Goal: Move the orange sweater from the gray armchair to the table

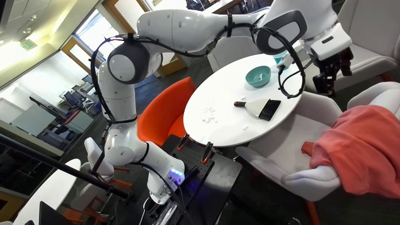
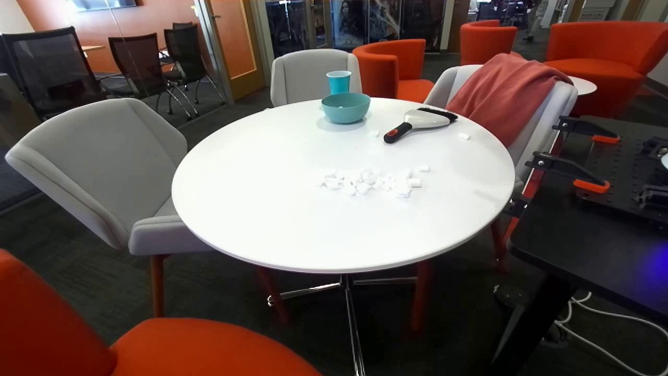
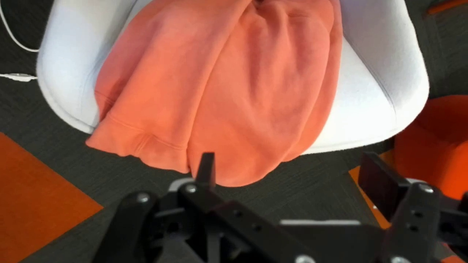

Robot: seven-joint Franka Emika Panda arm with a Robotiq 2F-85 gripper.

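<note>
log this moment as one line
gripper: open, nothing gripped | orange sweater: draped over gray armchair | table: bowl, brush, white pieces | move: not done

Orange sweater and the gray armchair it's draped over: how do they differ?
Color: the orange sweater is salmon-orange; the gray armchair is pale gray. Shape: the sweater hangs in loose folds; the armchair has a smooth, padded form. Both look plain, without pattern.
</note>
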